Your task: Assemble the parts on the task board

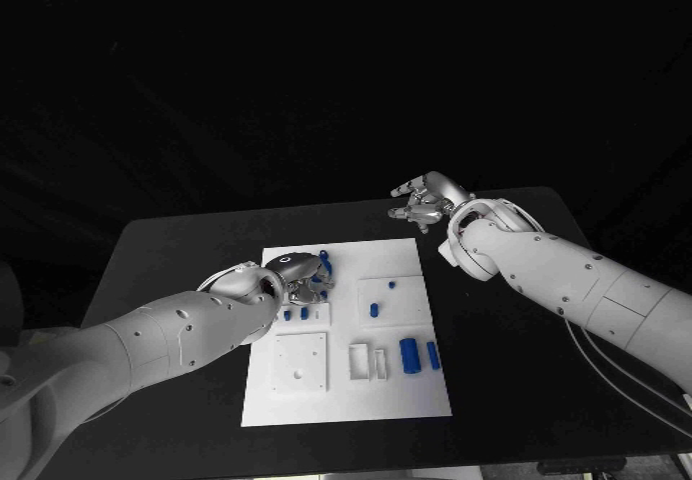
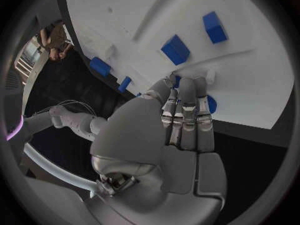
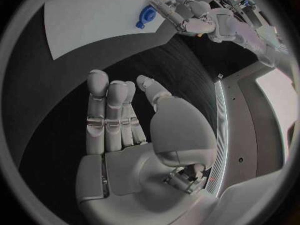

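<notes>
The white task board [image 1: 346, 395] lies in the middle of the black table. My left hand [image 1: 293, 277] rests over its far left corner, fingers held together and laid on a round blue part [image 2: 211, 104]; the thumb is beside the fingers. A blue gear-like part [image 3: 145, 16] stands by those fingers. Two blue blocks [image 2: 175, 49] lie on the board just beyond them. More blue parts lie at the board's middle [image 1: 375, 308] and near right [image 1: 410, 355]. My right hand [image 1: 423, 205] hovers past the board's far right corner with fingers apart, holding nothing.
A raised white square plate [image 1: 300, 360] sits on the board's near left, with narrow white slots [image 1: 361, 362] beside it. Bare black table [image 1: 505, 400] stretches right of the board and behind it [image 1: 202, 235].
</notes>
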Controlling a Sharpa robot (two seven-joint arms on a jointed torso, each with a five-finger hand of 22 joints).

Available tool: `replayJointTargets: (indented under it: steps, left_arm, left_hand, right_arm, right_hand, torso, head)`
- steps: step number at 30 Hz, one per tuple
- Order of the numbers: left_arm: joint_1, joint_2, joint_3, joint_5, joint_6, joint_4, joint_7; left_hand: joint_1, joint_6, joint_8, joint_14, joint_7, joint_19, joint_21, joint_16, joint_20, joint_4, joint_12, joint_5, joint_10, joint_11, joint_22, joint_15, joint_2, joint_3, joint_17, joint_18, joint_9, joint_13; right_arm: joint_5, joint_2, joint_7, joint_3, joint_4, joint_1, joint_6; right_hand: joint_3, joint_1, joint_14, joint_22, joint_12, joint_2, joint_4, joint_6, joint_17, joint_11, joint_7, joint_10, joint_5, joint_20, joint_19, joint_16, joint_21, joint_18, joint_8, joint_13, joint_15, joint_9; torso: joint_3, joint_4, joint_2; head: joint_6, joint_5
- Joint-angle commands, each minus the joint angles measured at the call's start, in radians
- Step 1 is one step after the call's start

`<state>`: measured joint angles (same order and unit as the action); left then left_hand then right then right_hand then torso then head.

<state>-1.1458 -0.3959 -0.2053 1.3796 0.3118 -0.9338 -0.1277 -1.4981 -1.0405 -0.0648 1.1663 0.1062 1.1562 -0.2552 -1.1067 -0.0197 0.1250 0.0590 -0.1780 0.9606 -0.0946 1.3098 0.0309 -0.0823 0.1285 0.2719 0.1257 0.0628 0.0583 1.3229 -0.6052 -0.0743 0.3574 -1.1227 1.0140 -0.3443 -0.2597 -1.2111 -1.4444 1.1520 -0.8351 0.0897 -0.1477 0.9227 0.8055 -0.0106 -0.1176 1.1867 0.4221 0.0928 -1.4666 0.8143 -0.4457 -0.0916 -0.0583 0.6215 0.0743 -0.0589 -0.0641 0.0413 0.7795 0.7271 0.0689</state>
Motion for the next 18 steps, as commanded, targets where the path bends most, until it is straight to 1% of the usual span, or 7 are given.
replayJointTargets:
  steps: [1, 3, 6, 8, 13, 18]
  left_arm:
    - [0.008, -0.008, -0.006, 0.008, -0.018, 0.008, 0.034]
    - [0.008, -0.009, -0.006, 0.009, -0.02, 0.007, 0.036]
    - [0.008, -0.011, -0.006, 0.013, -0.025, 0.006, 0.042]
    - [0.008, -0.014, -0.006, 0.016, -0.028, 0.005, 0.047]
    - [0.008, -0.017, -0.006, 0.019, -0.032, 0.004, 0.053]
    - [0.008, -0.018, -0.006, 0.022, -0.033, 0.003, 0.055]
  left_hand:
    - [0.002, 0.006, 0.003, 0.001, -0.001, 0.008, 0.006, 0.005, 0.001, -0.005, -0.001, -0.002, -0.041, -0.051, 0.019, 0.006, -0.009, 0.0, -0.001, 0.005, -0.001, -0.001]
    - [0.004, 0.0, 0.003, 0.001, 0.002, 0.008, 0.005, 0.005, 0.004, 0.0, 0.0, -0.003, -0.002, -0.045, 0.02, 0.002, -0.003, -0.002, 0.0, 0.004, -0.001, 0.0]
    - [0.013, -0.019, 0.002, 0.003, 0.008, 0.006, -0.001, 0.003, 0.013, 0.017, 0.004, -0.006, 0.063, -0.031, 0.022, -0.007, 0.017, 0.0, 0.001, 0.0, 0.0, 0.0]
    - [0.027, -0.036, 0.003, 0.009, 0.016, 0.005, -0.013, -0.004, 0.022, 0.031, 0.004, -0.008, 0.127, -0.017, 0.023, -0.017, 0.03, 0.015, 0.005, -0.003, -0.001, 0.0]
    - [0.057, -0.043, 0.003, 0.016, 0.02, -0.002, -0.047, -0.013, 0.035, 0.065, 0.001, -0.009, 0.185, -0.002, 0.024, -0.028, 0.038, 0.059, 0.012, -0.012, -0.001, 0.0]
    - [0.074, -0.046, 0.003, 0.027, 0.018, -0.006, -0.079, -0.025, 0.043, 0.083, 0.001, -0.008, 0.226, 0.009, 0.023, -0.035, 0.044, 0.085, 0.02, -0.016, 0.0, 0.001]
  right_arm:
    - [-0.003, 0.001, 0.011, 0.0, 0.0, 0.0, 0.009]
    - [-0.003, 0.001, 0.011, 0.0, 0.0, 0.0, 0.009]
    - [-0.004, 0.001, 0.011, 0.0, 0.001, 0.0, 0.009]
    - [-0.004, 0.001, 0.011, 0.0, 0.001, 0.0, 0.009]
    - [-0.005, 0.001, 0.012, 0.0, 0.002, 0.0, 0.009]
    - [-0.006, 0.002, 0.012, 0.0, 0.003, -0.001, 0.01]
  right_hand:
    - [-0.003, 0.01, -0.002, -0.001, -0.005, 0.002, 0.002, 0.006, -0.001, 0.001, -0.001, -0.008, 0.004, 0.007, -0.043, -0.007, 0.004, -0.015, -0.001, -0.001, 0.007, -0.001]
    - [-0.003, 0.01, -0.002, -0.001, -0.005, 0.002, 0.002, 0.006, -0.001, 0.001, -0.001, -0.008, 0.004, 0.007, -0.043, -0.007, 0.004, -0.015, -0.001, -0.001, 0.007, -0.001]
    - [-0.003, 0.01, -0.002, -0.001, -0.005, 0.002, 0.002, 0.006, -0.001, 0.001, -0.001, -0.008, 0.004, 0.007, -0.043, -0.007, 0.004, -0.015, -0.001, -0.001, 0.007, -0.001]
    - [-0.004, 0.011, -0.003, -0.004, -0.006, 0.001, 0.002, 0.007, -0.001, 0.0, -0.001, -0.008, 0.005, 0.007, -0.043, -0.007, 0.002, -0.015, -0.001, -0.003, 0.007, -0.001]
    - [-0.004, 0.011, -0.003, -0.005, -0.007, 0.001, 0.002, 0.007, -0.001, 0.0, -0.001, -0.008, 0.005, 0.007, -0.043, -0.007, 0.001, -0.015, -0.001, -0.003, 0.007, -0.001]
    - [-0.004, 0.011, -0.003, -0.005, -0.007, 0.001, 0.002, 0.007, -0.001, 0.0, -0.001, -0.008, 0.005, 0.007, -0.043, -0.007, 0.001, -0.015, -0.001, -0.003, 0.007, -0.001]
  torso:
    - [-0.0005, -0.0001, 0.0]
    - [-0.0009, -0.0004, 0.0]
    - [-0.001, -0.0008, 0.0]
    - [-0.0011, -0.0004, 0.0]
    - [-0.001, -0.0001, 0.0]
    - [-0.0003, -0.0009, 0.0]
  head:
    - [0.0, -0.001]
    - [0.001, -0.001]
    - [0.001, -0.001]
    - [0.002, 0.0]
    - [0.003, 0.0]
    - [0.004, 0.0]
